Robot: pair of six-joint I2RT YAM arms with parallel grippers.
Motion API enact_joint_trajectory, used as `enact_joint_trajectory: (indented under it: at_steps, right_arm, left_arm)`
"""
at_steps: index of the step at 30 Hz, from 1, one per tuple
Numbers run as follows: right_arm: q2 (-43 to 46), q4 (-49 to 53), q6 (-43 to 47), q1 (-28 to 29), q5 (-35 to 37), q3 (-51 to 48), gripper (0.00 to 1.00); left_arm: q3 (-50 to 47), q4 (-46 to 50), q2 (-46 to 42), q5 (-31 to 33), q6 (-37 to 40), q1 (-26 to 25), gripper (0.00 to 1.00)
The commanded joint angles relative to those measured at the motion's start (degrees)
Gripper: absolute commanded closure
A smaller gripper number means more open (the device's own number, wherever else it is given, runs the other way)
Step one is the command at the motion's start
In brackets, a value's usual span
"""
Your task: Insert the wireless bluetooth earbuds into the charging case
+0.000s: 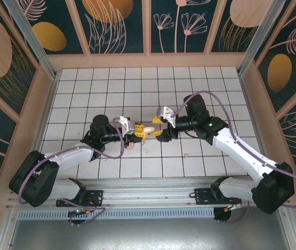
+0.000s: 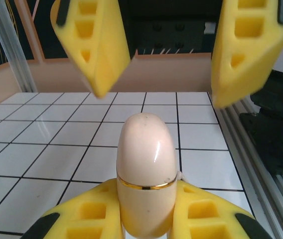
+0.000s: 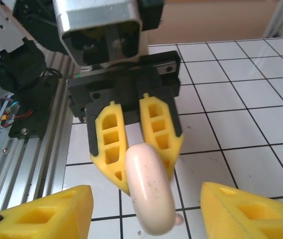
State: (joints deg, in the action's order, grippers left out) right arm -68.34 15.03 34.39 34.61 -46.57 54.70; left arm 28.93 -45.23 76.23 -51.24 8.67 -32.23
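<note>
Table: white grid surface [image 1: 111, 94], walled by patterned panels.
Left arm: reaches in from the near left toward the table's middle.
Right arm: reaches in from the near right, facing the left arm.
Left gripper [image 1: 143, 134]: clenched on the charging case.
Right gripper [image 1: 157, 127]: released, fingers spread wide, one on either side of the case's free end and clear of it.
Charging case [image 2: 145, 164]: pale pink, gold band around it, held above the table between the two grippers.
Earbud [image 1: 186, 154]: tiny pink piece on the table near the right arm.
Second pink piece [image 1: 131, 146]: below the left gripper, too small to identify.
</note>
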Motion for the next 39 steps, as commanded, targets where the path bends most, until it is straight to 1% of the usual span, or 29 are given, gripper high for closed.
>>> enact_joint_trajectory:
  at_steps: [1, 12, 20, 28, 39]
  right_arm:
    - [-1.07, -0.88, 3.26, 0.63, -3.71, 2.0, 0.41]
    - [-3.49, -4.45, 2.26, 0.63, -0.75, 1.83, 0.41]
    - [-5.14, -7.47, 0.21, -1.01, -0.13, 2.17, 0.44]
    - [-4.79, -10.01, -1.61, -2.77, -1.18, 2.34, 0.45]
    - [-3.25, -11.01, -2.4, -2.88, -2.45, 1.78, 0.45]
  left_arm:
    - [2.08, -2.49, -0.95, -2.28, -0.58, -0.07, 0.81]
    - [2.28, -1.53, -2.1, -2.99, -0.57, -0.12, 0.81]
    - [2.37, 0.0, -2.75, -3.25, 0.13, -0.12, 0.81]
    - [2.41, 2.35, -2.84, -2.72, 1.75, -0.07, 0.81]
    - [2.43, 3.46, -2.61, -2.37, 2.57, -0.12, 0.81]
